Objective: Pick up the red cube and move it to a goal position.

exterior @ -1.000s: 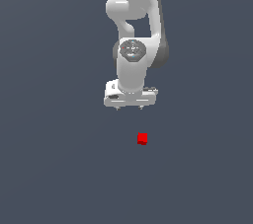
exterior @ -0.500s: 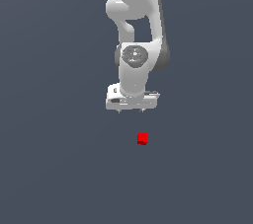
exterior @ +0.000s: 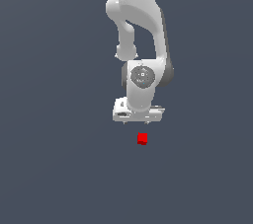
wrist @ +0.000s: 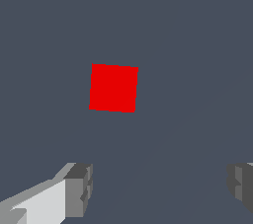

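The red cube point(exterior: 142, 139) is a tiny bright-red block lying on the flat grey surface, just below the white arm's hand in the exterior view. The gripper point(exterior: 138, 120) hangs above it and a little to the exterior view's left, not touching it. In the wrist view the red cube point(wrist: 113, 88) shows as a plain square ahead of the two grey fingertips point(wrist: 79, 189), which stand wide apart with nothing between them. The gripper point(wrist: 160, 188) is open. No goal marker shows in either view.
A uniform grey floor point(exterior: 59, 168) surrounds the cube on all sides. The white arm point(exterior: 141, 30) rises from the hand toward the top of the exterior view.
The hand has sunk lower and shifted slightly to the exterior view's right, closing in on the cube. The cube has stayed in place.
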Available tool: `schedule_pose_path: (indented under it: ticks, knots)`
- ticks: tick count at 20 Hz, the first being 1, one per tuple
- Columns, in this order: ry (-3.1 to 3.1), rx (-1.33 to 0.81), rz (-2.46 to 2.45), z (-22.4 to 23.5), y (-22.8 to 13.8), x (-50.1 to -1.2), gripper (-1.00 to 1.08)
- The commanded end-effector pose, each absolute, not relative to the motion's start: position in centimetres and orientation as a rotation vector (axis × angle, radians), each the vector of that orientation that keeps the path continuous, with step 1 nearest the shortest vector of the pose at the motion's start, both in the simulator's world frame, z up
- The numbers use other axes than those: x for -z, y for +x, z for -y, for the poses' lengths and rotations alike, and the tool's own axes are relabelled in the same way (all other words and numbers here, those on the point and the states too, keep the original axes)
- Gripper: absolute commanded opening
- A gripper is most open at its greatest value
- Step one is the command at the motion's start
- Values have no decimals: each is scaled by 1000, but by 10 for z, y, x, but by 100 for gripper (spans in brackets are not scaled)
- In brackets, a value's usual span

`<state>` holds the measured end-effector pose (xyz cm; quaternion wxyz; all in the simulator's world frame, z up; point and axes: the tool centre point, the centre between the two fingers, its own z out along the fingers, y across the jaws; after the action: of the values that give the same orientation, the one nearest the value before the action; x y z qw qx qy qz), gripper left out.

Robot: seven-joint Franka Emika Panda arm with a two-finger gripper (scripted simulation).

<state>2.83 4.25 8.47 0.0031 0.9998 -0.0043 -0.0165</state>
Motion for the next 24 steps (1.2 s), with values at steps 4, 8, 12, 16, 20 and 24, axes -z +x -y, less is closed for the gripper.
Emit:
schedule_pose_path:
  ticks: [4,8,12,16,20,24]
  knots:
    - [3138,27,69,-58,52,-53,100]
    - [3138,14,99,-65,65,-37,100]
    - [3139,6,118,-70,74,-27,100]
    - [3139,1,128,-73,79,-21,100]
    - [3139,0,131,-73,81,-20,100]
    - [3139,0,131,-73,81,-20,-100]
